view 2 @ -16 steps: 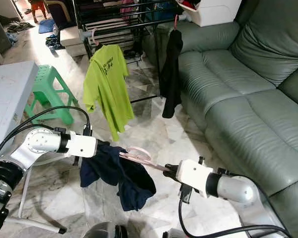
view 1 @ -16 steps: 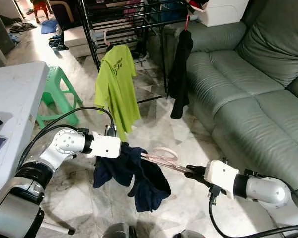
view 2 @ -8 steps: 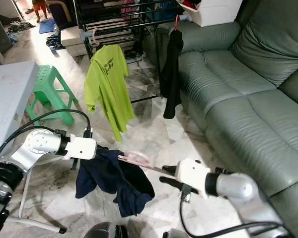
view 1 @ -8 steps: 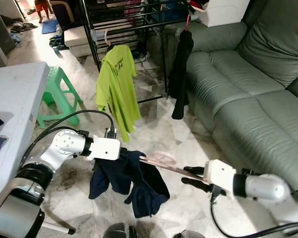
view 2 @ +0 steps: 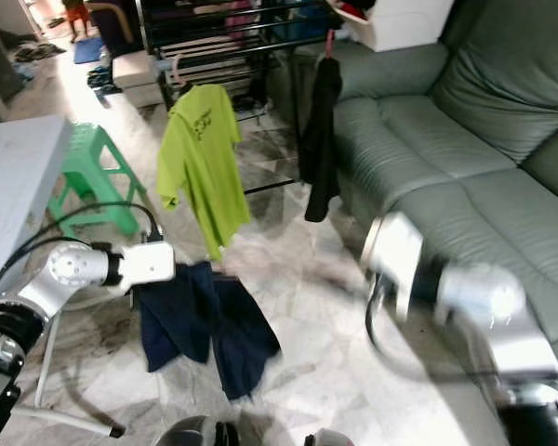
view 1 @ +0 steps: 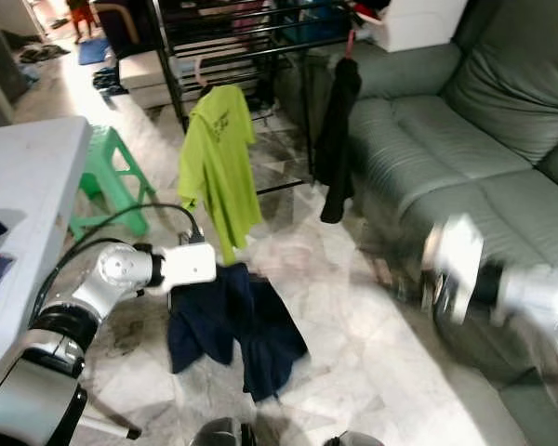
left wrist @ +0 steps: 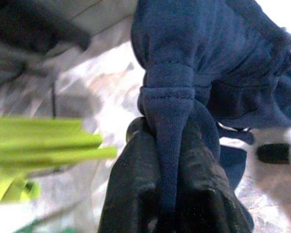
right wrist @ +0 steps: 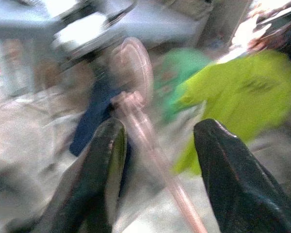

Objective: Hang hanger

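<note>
A navy garment (view 1: 232,325) hangs down from my left gripper (view 1: 221,269), which is shut on a fold of its cloth (left wrist: 167,111). A pink hanger (right wrist: 136,73) appears blurred in the right wrist view, in front of the navy garment and running down between the fingers. My right gripper (right wrist: 160,128) is open, its fingers (right wrist: 104,165) wide apart and clear of the hanger. In the eye views the right arm (view 1: 465,274) is a motion blur by the sofa front. The black drying rack (view 1: 260,37) stands beyond.
A lime shirt (view 1: 214,158) and a black garment (view 1: 337,130) hang on the rack. A green sofa (view 1: 484,139) fills the right side. A green stool (view 1: 107,177) and a white table (view 1: 28,177) stand at the left. Marble floor lies between.
My right gripper has opened off the hanger, and that arm has swung fast to the right and up. The navy garment now hangs straighter from the left gripper.
</note>
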`<state>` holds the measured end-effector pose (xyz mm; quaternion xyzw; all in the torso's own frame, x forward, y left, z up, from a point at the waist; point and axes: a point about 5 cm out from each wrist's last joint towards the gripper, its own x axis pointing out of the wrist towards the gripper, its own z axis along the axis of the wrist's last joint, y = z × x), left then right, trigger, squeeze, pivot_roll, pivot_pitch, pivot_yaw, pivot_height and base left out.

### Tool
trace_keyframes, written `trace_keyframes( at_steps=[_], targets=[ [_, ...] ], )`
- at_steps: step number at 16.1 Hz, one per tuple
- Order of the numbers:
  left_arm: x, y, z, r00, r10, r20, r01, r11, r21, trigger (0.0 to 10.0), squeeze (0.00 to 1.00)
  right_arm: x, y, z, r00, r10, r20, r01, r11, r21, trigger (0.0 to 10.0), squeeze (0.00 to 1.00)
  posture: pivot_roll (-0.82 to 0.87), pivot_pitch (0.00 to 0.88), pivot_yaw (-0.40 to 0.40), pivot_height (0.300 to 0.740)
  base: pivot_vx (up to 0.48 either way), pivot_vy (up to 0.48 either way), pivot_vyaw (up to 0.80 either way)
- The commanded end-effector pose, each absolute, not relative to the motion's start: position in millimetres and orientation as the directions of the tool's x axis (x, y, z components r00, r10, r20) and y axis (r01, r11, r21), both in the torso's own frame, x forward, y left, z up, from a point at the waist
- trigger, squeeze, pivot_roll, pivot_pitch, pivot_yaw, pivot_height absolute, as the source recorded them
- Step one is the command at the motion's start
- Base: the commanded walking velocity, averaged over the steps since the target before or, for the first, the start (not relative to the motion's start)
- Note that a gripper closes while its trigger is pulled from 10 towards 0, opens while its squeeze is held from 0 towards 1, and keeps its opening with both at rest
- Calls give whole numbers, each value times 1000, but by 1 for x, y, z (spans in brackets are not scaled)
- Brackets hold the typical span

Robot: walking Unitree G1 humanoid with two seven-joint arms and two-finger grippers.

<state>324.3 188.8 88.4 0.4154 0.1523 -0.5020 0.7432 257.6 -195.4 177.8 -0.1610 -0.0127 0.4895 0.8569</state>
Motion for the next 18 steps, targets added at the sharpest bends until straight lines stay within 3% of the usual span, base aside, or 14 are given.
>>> trace_keyframes(
  at_steps=[1,2,3,4,6,8,11,14,16,17,18],
  targets=[
    [337,191,102,553,-598,-580,819,262,511,0,0,273,-204,187,665,746,-41,-711,614,-343,10000,1000,-72,8,69,740,0,0,0],
    [342,192,104,608,-582,-540,787,352,507,0,0,280,-207,194,733,680,23,-627,688,-365,10000,1000,-70,11,67,740,0,0,0],
    [342,192,104,608,-582,-540,787,352,507,0,0,280,-207,194,733,680,23,-627,688,-365,10000,1000,-70,11,67,740,0,0,0],
    [346,191,106,652,-565,-506,755,420,503,0,0,282,-206,195,752,657,56,-606,722,-334,10000,1000,-70,11,67,740,0,0,0],
    [357,184,123,726,-599,-337,687,612,393,0,0,276,-201,178,797,601,58,-564,775,-285,10000,1000,-70,12,66,740,0,0,0],
    [359,179,135,724,-641,-253,687,643,337,0,0,274,-197,165,829,556,55,-526,811,-257,10000,1000,-70,12,66,740,0,0,0],
    [347,159,156,583,-795,-168,788,503,356,0,0,271,-189,142,857,515,5,-501,836,-226,10000,1000,-60,12,67,740,0,0,0],
    [339,150,174,472,-864,-177,813,349,466,0,0,277,-193,134,888,459,-29,-456,870,-190,10000,1000,-57,9,63,740,0,0,0],
    [335,142,185,428,-890,-157,823,312,475,0,0,277,-191,127,881,468,-61,-471,860,-198,10000,702,-53,5,63,740,0,0,0],
    [332,137,192,403,-904,-145,823,289,488,0,0,277,-190,123,880,468,-85,-475,855,-208,10000,192,-54,4,65,740,0,0,0],
    [331,133,199,388,-911,-138,814,269,515,0,0,276,-189,119,876,471,-103,-483,853,-198,10000,8,-54,4,65,740,0,0,0]
  ],
)
